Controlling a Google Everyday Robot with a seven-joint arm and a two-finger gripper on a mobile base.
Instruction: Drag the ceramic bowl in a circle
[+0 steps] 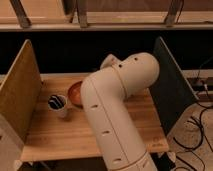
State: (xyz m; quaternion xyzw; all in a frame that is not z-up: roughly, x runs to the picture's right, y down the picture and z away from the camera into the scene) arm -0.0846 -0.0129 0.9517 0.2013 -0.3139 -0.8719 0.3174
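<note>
— Where was the ceramic bowl [74, 93]?
— Left of centre on the wooden table [142, 114], half hidden behind the robot's white arm [116, 100], a white cup [58, 104] just beside it to the left.
— And the gripper?
— Out of sight behind the arm; its state could not be told.

Robotics test lab: a white robot arm [112, 110], its gripper hidden behind it, leans over a wooden table [55, 132] walled by a tan panel [20, 87] left and a dark panel [167, 82] right; cables [197, 135] trail across the floor at right.
</note>
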